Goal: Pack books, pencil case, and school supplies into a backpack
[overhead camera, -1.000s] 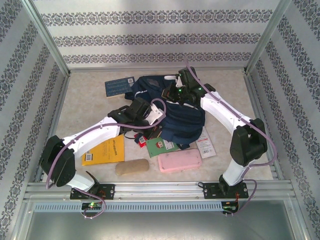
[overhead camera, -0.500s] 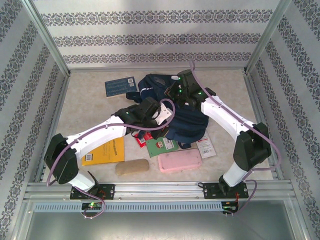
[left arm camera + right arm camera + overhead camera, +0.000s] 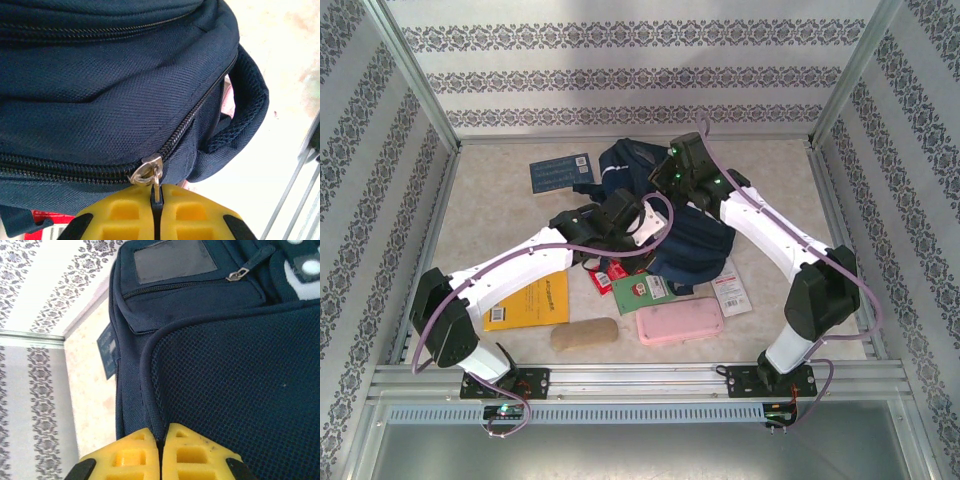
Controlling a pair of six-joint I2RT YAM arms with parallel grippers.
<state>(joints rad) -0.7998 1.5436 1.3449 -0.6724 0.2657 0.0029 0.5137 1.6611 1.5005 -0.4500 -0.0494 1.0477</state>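
Note:
The navy backpack (image 3: 685,240) lies mid-table. My left gripper (image 3: 652,226) is shut on its metal zipper pull (image 3: 156,186), at the slider of a partly closed zipper. My right gripper (image 3: 672,180) is shut on the backpack's piped edge (image 3: 156,420) beside the mesh back panel, at the bag's far end. A yellow-orange book (image 3: 527,301) lies at the near left. Left of the bag's far end rests a dark blue book (image 3: 560,172). A green book (image 3: 642,292) peeks out under the bag's near side. The pink pencil case (image 3: 680,321) lies near the front. A red packet (image 3: 610,276) and a white strip packet (image 3: 730,290) flank the green book.
A tan oblong pouch (image 3: 584,333) lies left of the pencil case. Metal frame rails (image 3: 640,378) run along the front, and patterned walls close the sides and back. Bare tabletop (image 3: 495,210) lies at the far left.
My left gripper has moved right along the backpack with the zipper pull in it. The right gripper has shifted slightly toward the back, still gripping the bag's edge.

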